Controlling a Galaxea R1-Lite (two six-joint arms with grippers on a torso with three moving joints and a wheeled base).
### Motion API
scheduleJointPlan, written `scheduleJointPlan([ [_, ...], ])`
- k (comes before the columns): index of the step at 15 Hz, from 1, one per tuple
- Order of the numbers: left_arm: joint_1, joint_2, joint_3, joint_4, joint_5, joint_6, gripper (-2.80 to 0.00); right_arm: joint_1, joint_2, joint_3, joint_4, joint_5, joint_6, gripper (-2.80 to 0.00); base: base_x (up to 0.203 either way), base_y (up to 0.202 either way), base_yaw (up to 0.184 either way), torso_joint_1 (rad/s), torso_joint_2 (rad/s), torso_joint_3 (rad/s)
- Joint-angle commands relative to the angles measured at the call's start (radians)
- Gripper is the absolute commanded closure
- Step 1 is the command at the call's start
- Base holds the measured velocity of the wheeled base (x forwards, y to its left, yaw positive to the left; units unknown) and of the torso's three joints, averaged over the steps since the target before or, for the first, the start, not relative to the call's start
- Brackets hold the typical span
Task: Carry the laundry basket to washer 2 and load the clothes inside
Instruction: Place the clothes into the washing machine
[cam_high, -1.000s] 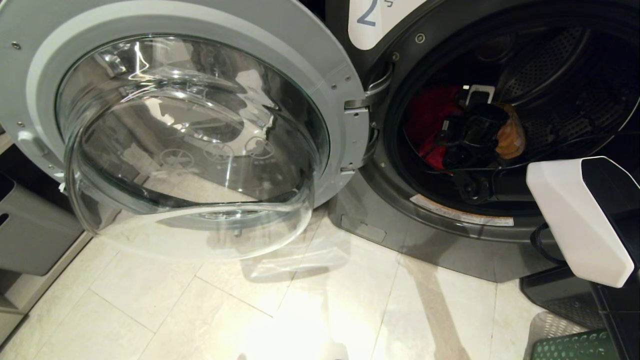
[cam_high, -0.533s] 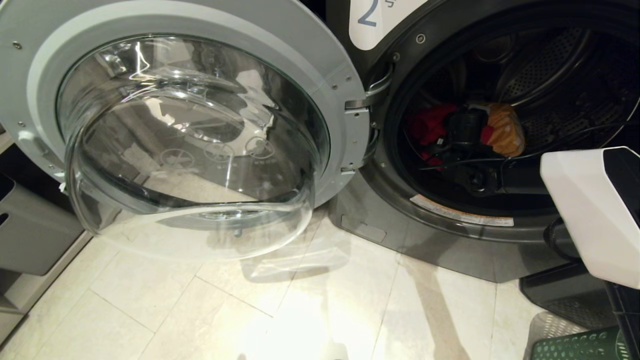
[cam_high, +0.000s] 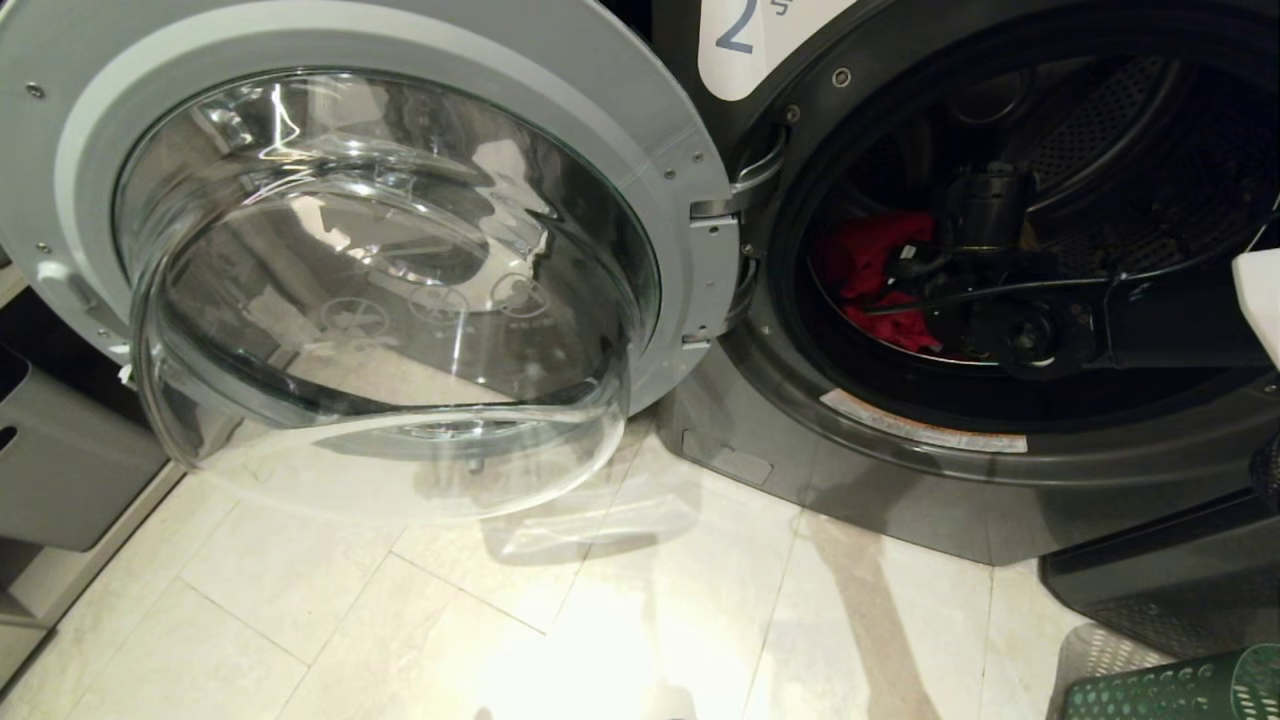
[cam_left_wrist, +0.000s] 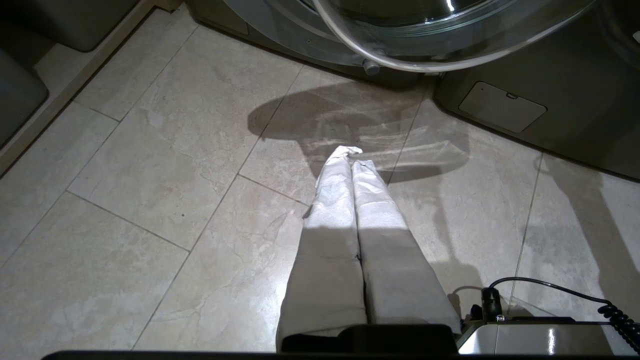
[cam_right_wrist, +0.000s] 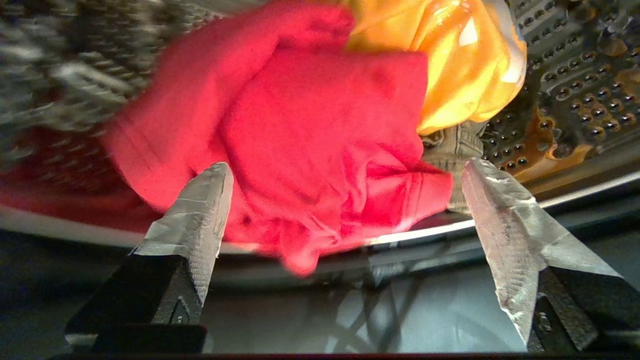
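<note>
Clothes (cam_right_wrist: 320, 130) lie inside washer 2 (cam_high: 900, 480) on pale floor tiles (cam_high: 400, 620); right gripper (cam_right_wrist: 345, 200) spread wide, left gripper (cam_left_wrist: 350, 160) pinched together.

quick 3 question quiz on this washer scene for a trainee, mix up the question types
1. True or false: the door of washer 2 is shut.
2. Which garment lies in front of the right gripper inside the drum? A) red garment B) blue towel C) black sock
3. Fill in: the left gripper hangs over the ______, fingers together.

Key
1. False: the door stands swung open.
2. A: the red garment lies between the spread fingers, not gripped, with an orange-yellow garment behind it.
3. Floor.
</note>
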Motion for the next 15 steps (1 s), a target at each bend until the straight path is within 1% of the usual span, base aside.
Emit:
scheduleJointPlan([
  [1,0.001,-0.002,0.011,-0.001,0.000,-0.001,0.00,0.022,-0.094,0.108,-0.024,-0.005,-0.001,-2.80,0.000,0.000,0.000,0.000,0.00,0.000],
  [5,0.001,0.000,0.011,-0.001,0.000,-0.001,0.00,0.046,-0.187,0.265,-0.032,-0.007,0.006,-2.80,0.000,0.000,0.000,0.000,0.00,0.000],
  [7,0.001,-0.002,0.011,-0.001,0.000,-0.001,0.00,0.062,-0.258,0.366,-0.032,-0.007,0.007,-2.80,0.000,0.000,0.000,0.000,0.00,0.000],
  [9,0.001,0.000,0.011,-0.001,0.000,-0.001,0.00,0.096,-0.348,0.485,-0.022,-0.005,-0.002,-2.80,0.000,0.000,0.000,0.000,0.00,0.000],
  [11,0.001,-0.002,0.011,-0.001,0.000,-0.001,0.00,0.129,-0.461,0.639,0.032,-0.001,-0.021,-2.80,0.000,0.000,0.000,0.000,0.00,0.000],
  [12,0.001,-0.002,0.011,-0.001,0.000,-0.001,0.00,0.140,-0.525,0.703,0.087,0.013,-0.027,-2.80,0.000,0.000,0.000,0.000,0.00,0.000],
  [13,0.001,-0.001,0.011,-0.001,0.000,-0.001,0.00,0.147,-0.594,0.757,0.151,0.049,-0.030,0.00,0.000,0.000,0.000,0.000,0.00,0.000],
  [15,0.001,-0.001,0.011,-0.001,0.000,-0.001,0.00,0.152,-0.712,0.826,0.263,0.130,-0.035,0.00,0.000,0.000,0.000,0.000,0.00,0.000],
])
